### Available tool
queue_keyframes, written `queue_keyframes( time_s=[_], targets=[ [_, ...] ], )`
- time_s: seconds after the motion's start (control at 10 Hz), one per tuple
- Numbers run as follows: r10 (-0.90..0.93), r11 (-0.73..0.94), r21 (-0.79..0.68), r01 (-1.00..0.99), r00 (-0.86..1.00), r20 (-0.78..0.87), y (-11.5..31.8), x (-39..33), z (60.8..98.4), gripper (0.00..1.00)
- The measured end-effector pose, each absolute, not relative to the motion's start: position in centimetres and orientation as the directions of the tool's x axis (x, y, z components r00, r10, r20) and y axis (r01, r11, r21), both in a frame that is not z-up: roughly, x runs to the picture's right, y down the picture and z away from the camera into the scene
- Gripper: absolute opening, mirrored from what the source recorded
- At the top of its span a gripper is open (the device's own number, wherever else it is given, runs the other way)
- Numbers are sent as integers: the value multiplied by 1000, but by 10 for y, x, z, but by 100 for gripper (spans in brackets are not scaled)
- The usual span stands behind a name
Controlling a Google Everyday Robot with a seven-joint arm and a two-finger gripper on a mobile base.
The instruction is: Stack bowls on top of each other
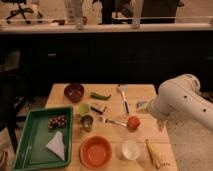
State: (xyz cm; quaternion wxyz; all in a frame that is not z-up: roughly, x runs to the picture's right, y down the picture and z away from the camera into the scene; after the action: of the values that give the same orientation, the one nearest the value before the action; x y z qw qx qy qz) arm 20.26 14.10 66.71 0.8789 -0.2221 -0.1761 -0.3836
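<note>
- At the right edge of the camera view, the white arm bends down over the wooden table [145,90]. The gripper [161,123] hangs high over the table's right side, its jaws spread and nothing between them.
- Upper left on the table sits the small dark maroon bowl [74,92], upright and on its own.
- Bottom centre of the frame holds the wider orange bowl [95,152], also upright, just beside the green tray [35,132] and with a white cup [130,149] to its right.
- The two bowls lie well apart, with a green cup [84,108] and a small metal cup [87,122] between them.
- By my reading, the task has not properly started: neither bowl is gripped or lifted, and the arm is in its approach step.
- The next move calls for a reach across to the left to take the maroon bowl by its rim. It would then be carried over the cups and set inside the orange one.
</note>
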Motion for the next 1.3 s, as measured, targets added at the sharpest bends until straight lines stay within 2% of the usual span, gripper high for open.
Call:
queue_keyframes(
  time_s=[0.6,1.3],
  targets=[
    [-722,467,-149,872,473,505,121,93,702,80],
    [-778,324,-55,945,299,552,102,20,728,80]
  ],
)
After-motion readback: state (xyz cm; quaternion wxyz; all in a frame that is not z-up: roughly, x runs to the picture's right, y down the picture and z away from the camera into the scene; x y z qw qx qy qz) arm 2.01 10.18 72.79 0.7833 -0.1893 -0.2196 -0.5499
